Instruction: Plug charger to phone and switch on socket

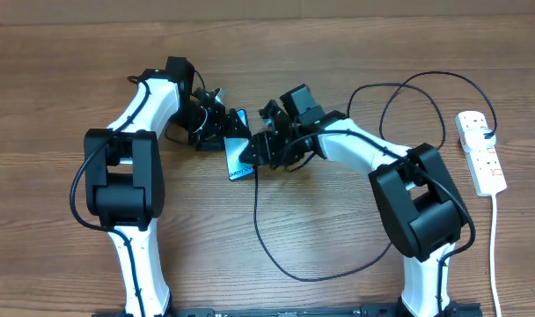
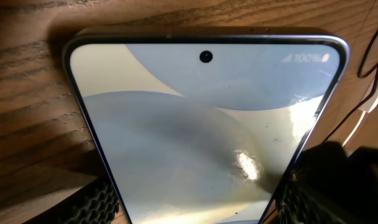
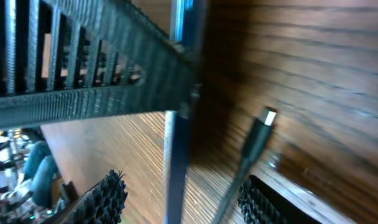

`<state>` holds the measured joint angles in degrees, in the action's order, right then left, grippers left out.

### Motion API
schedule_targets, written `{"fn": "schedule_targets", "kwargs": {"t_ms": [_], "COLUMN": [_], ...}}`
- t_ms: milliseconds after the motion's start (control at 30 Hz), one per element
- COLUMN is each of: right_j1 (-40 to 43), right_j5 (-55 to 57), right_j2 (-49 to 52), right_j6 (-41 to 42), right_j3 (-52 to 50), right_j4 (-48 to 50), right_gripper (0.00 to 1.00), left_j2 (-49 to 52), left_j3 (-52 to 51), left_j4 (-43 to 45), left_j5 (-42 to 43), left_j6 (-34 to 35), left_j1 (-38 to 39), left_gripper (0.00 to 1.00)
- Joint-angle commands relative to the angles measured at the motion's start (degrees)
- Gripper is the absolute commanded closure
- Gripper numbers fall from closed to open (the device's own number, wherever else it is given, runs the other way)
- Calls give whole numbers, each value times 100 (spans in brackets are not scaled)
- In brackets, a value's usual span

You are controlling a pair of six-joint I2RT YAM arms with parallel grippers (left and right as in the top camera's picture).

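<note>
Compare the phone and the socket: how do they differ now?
The phone is pale blue and lit; the socket is plain white. The phone sits central, between the left pincer and right pincer; the socket lies far right, away from both. Both are slim rectangles.

In the overhead view, the left arm [image 1: 122, 176] at frame left and the right arm [image 1: 417, 198] at frame right are each built of white tubular links joined by boxy black joint housings, with thin black cables run alongside. Black knurled finger pads [image 2: 96, 202] are seen at the lower corners of both wrist views.
</note>
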<state>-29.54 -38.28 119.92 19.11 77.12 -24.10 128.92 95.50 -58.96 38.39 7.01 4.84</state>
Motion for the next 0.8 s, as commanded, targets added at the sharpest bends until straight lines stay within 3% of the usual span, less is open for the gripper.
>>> {"fn": "schedule_targets", "kwargs": {"t_ms": [0,200,500,767], "right_j1": [-203,-400,-476,-660], "right_j5": [308,754,1357,1558], "right_j2": [61,70,70,70], "right_j6": [219,501,809,835], "right_j3": [-35,-35,-35,-35], "right_j4": [212,474,802,911], "right_gripper": [40,42,53,54], "left_j2": [70,70,70,70], "left_j3": [-9,-9,-9,-9], "left_j4": [0,-2,-17,-22], "left_j5": [210,210,210,210], "left_j6": [-190,-190,-190,-190], "left_j1": [4,4,4,4], "left_gripper": [27,27,27,27]}}
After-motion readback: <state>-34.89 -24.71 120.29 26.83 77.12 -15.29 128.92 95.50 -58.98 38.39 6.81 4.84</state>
